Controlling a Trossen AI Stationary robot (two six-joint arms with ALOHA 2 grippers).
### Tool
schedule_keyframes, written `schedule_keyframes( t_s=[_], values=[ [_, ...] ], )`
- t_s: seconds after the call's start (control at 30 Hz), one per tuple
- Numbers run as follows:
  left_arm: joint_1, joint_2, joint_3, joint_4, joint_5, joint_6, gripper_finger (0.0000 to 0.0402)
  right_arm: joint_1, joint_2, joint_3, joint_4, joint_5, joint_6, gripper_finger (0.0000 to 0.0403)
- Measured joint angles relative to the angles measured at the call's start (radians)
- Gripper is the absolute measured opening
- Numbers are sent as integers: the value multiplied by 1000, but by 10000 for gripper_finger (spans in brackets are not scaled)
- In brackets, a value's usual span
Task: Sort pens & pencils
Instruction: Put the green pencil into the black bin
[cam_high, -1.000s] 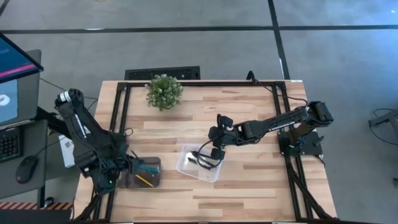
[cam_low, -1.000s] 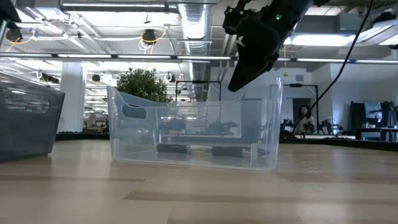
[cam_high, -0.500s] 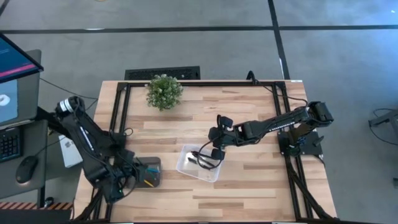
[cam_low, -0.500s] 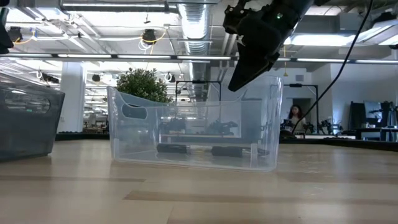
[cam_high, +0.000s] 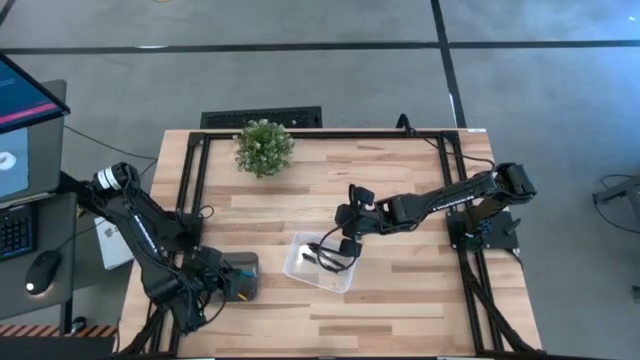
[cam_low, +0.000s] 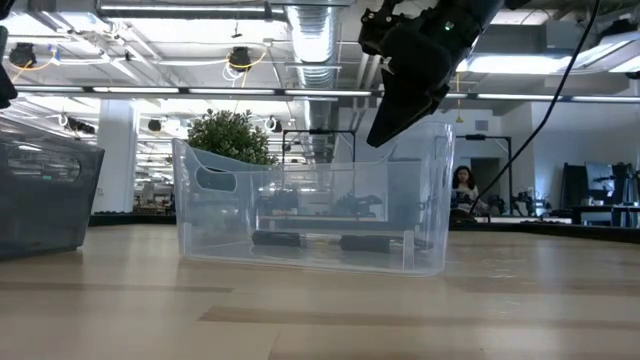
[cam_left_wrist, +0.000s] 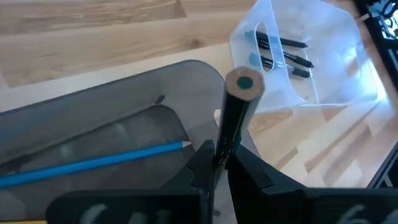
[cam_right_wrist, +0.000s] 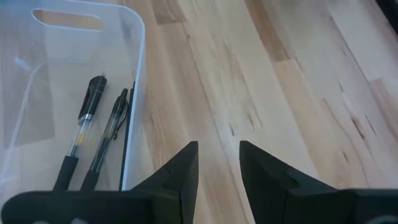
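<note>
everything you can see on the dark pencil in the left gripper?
The dark pencil is a slim stick with a dark, near-black body; its blunt end faces the wrist camera, showing a tan wood ring around a teal core. The left gripper is shut on its lower part, holding it pointing out past the fingers. It hangs over the edge of the grey bin, where a blue pencil lies. Its tip is hidden.

Bright, even overhead light; ceiling lamps glare, and the room behind looks perhaps slightly soft
</note>
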Motion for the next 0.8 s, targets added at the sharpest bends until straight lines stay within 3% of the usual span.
schedule_keyframes(
  t_s=[0.33, 0.63, 0.8],
  values=[
    [0, 1, 0, -2, 51, 11, 13, 0, 0, 0, 0, 0, 0, 139],
    [0, 0, 0, -15, 16, 19, 13, -2, 0, 0, 0, 0, 0, 138],
    [-1, 0, 0, 19, 76, 19, 13, -2, 0, 0, 0, 0, 0, 138]
  ],
)
